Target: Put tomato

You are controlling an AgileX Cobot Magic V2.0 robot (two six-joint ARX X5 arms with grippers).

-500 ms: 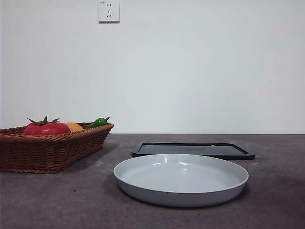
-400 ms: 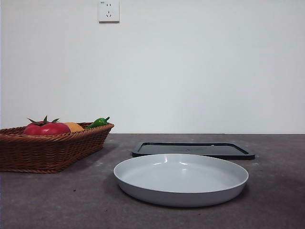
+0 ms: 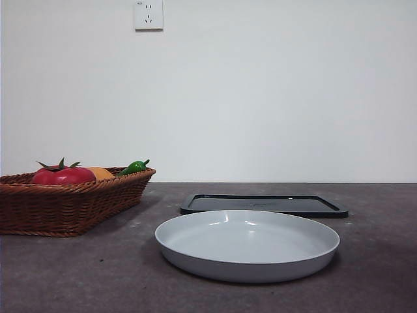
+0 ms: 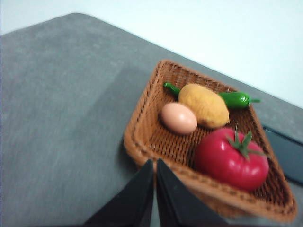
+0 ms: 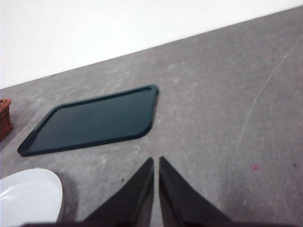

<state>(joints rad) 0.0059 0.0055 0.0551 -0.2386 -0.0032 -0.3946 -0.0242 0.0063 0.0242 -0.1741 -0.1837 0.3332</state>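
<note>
Your left gripper (image 4: 155, 163) had its two black jaws pressed together with nothing between them, hanging above the near edge of the wicker basket (image 4: 142, 118). Just beyond those jaws, inside the basket, the tomato (image 4: 231, 158) lay on the woven floor with its green calyx up. Beside it sat a pale egg-shaped piece (image 4: 179, 118), touching or nearly touching a lumpy yellow-orange fruit (image 4: 203, 105), and a small green pepper (image 4: 235, 99) lay behind that fruit against the far rim.

Your right gripper (image 5: 156, 161) also had its jaws closed together and held nothing. It hung over bare grey table (image 5: 227, 94), with the dark tray (image 5: 94, 120) lying flat a little past the jaw tips and the rim of the white plate (image 5: 28, 194) off to one side.

From the front view you could see neither arm. The basket (image 3: 65, 205) stood at the left of the table (image 3: 65, 274), with the tomato (image 3: 64, 175) showing above its rim, the orange fruit (image 3: 101, 173) just beside it and the pepper (image 3: 135, 167) at the right end. The plate (image 3: 247, 246) sat in the middle foreground, apart from the basket, and the tray (image 3: 264, 204) lay just behind the plate.
</note>
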